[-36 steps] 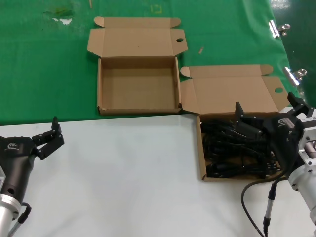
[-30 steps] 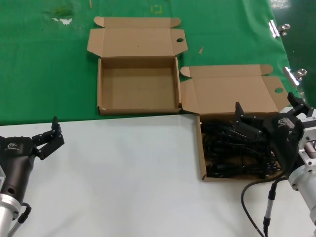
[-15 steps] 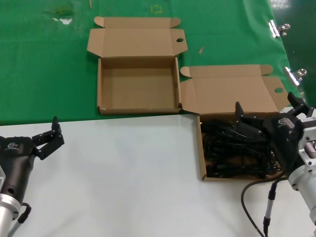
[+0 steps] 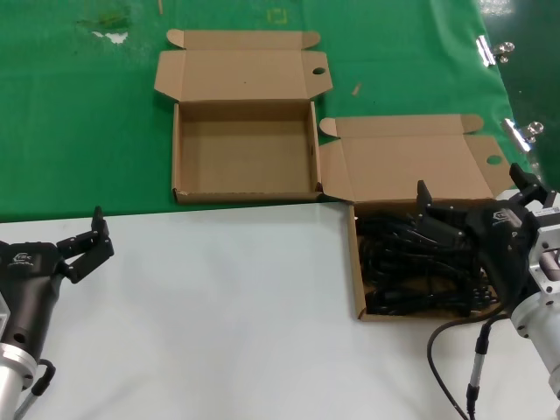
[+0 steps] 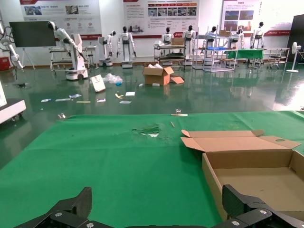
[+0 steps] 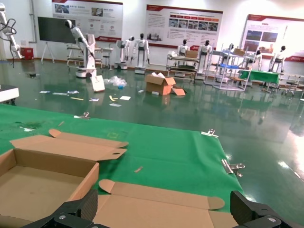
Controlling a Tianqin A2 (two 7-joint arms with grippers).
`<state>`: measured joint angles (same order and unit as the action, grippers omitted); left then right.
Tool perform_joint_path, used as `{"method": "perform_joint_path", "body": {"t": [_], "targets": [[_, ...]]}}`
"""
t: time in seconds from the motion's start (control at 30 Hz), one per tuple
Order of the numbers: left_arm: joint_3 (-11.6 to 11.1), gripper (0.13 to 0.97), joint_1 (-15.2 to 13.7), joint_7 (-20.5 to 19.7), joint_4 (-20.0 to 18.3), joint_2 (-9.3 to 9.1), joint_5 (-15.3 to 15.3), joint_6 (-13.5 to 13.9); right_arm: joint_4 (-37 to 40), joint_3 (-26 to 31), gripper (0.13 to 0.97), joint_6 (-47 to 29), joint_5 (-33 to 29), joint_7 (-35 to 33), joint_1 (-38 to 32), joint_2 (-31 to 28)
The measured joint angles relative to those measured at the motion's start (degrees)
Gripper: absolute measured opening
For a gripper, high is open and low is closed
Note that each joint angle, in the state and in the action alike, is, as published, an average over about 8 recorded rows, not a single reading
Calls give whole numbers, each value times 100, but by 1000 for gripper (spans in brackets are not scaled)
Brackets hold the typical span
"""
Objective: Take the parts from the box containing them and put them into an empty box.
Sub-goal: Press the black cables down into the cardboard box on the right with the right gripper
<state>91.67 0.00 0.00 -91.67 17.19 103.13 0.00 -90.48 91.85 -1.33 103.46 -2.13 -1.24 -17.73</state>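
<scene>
- Head view: right gripper hovers well above tangled parts, fingers spread wide; cords could snag and drag the box containing them.
- Left gripper waits over the desk, fingers open.

A green cloth covers the far half of the white tabletop, its near edge running straight across. Metal binder clips sit along the cloth's right edge, and a worn, torn patch marks its far left. Beyond, a hall holds white humanoid robots, wall posters, and an open carton on a glossy floor.
</scene>
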Motion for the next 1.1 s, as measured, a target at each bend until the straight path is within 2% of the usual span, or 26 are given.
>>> {"method": "perform_joint_path", "body": {"t": [0.33,0.57,0.63,0.9,0.93,1.1], "targets": [[0,932,0,0,0,0,0,0,-2,29,966,9,-8,-5,-9,-16],[0,843,0,0,0,0,0,0,-26,335,966,224,147,33,-93,-284],[0,830,0,0,0,0,0,0,-30,479,966,326,238,26,-136,-425],[0,663,0,0,0,0,0,0,-1,1339,966,573,709,-113,-538,-1340],[0,663,0,0,0,0,0,0,10,1477,966,581,787,-118,-625,-1488],[0,527,0,0,0,0,0,0,92,2125,966,483,1083,-43,-1131,-2166]]}}
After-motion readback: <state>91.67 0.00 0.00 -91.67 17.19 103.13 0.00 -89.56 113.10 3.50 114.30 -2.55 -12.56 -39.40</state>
